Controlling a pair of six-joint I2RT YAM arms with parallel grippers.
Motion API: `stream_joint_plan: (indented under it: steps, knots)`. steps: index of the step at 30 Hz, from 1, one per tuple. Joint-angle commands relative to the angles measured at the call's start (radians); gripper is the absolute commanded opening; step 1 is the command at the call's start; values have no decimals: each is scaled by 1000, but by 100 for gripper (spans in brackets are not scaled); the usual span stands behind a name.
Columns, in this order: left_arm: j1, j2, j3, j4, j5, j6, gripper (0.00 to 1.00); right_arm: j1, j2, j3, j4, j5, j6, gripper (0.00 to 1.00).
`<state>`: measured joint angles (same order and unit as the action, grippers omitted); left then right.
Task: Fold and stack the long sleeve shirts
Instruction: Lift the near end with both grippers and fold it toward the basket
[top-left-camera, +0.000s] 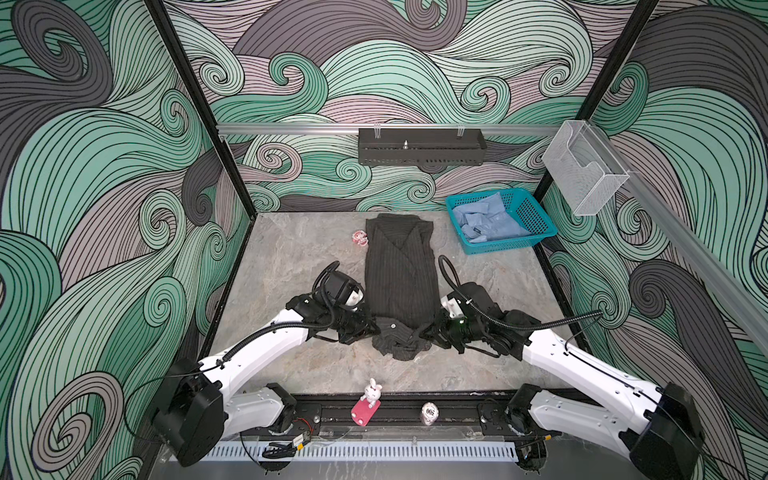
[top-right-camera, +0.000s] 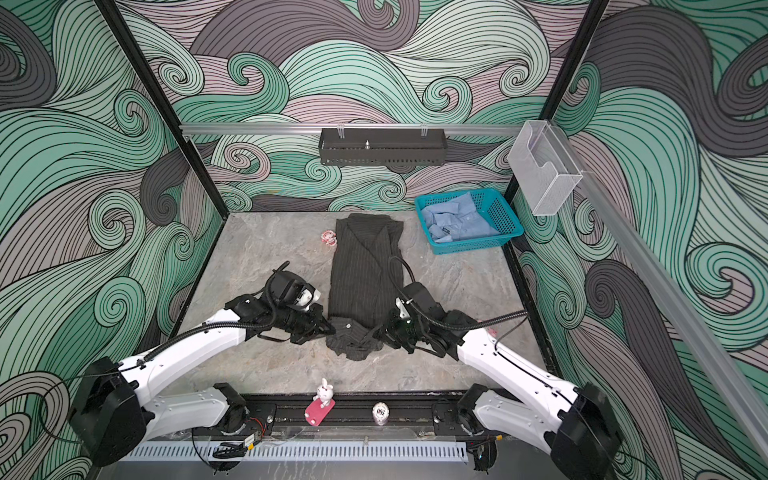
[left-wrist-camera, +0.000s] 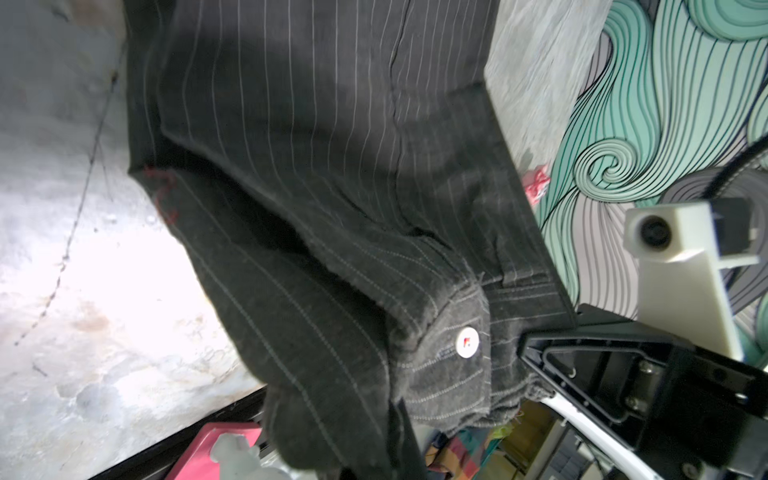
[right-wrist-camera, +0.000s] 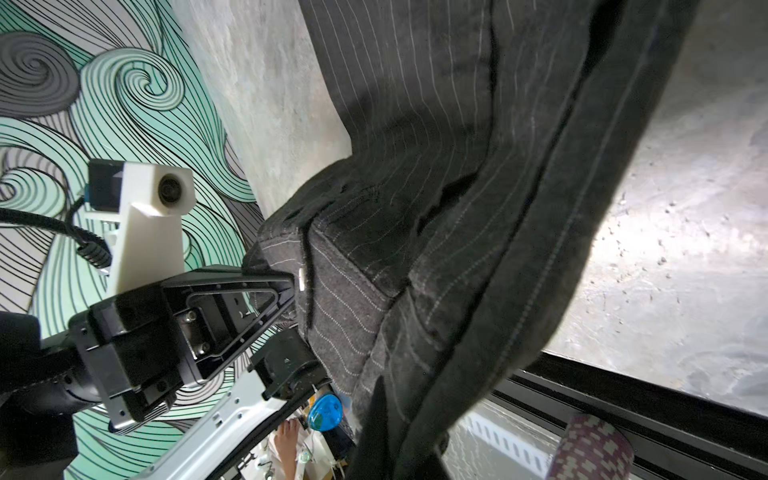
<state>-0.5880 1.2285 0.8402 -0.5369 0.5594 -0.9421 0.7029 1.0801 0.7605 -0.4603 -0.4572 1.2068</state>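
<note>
The dark charcoal pinstriped shirt (top-left-camera: 399, 274) (top-right-camera: 361, 270) lies lengthwise down the middle of the table, folded into a narrow strip. Its near end is bunched and raised between my two grippers. My left gripper (top-left-camera: 371, 329) (top-right-camera: 328, 329) is shut on the left corner of that end, and my right gripper (top-left-camera: 429, 332) (top-right-camera: 380, 332) is shut on the right corner. In the wrist views the striped cloth (left-wrist-camera: 332, 166) (right-wrist-camera: 436, 208) drapes over my own jaws and hides most of them; a white button (left-wrist-camera: 467, 341) shows on a cuff. The light blue shirt (top-left-camera: 484, 224) (top-right-camera: 455, 224) lies crumpled in the basket.
The teal mesh basket (top-left-camera: 536, 224) stands at the back right corner. A small pink toy (top-left-camera: 359, 240) sits left of the shirt's far end. A bunny figure on a pink stand (top-left-camera: 368, 401) and a small egg-shaped item (top-left-camera: 430, 412) sit on the front rail.
</note>
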Motion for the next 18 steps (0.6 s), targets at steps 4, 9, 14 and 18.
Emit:
stream_joint_plan:
  steps: [4, 9, 14, 18]
  knots:
    - [94, 86, 153, -81, 98, 105, 0, -122, 112, 111, -13, -130, -80, 2]
    - [134, 173, 244, -91, 136, 140, 0, -202, 227, 189, -1, -198, -113, 3]
    - [173, 272, 328, -90, 163, 161, 0, -273, 330, 252, 23, -235, -132, 4]
    - [200, 353, 389, -92, 180, 177, 0, -317, 418, 293, 48, -258, -147, 4]
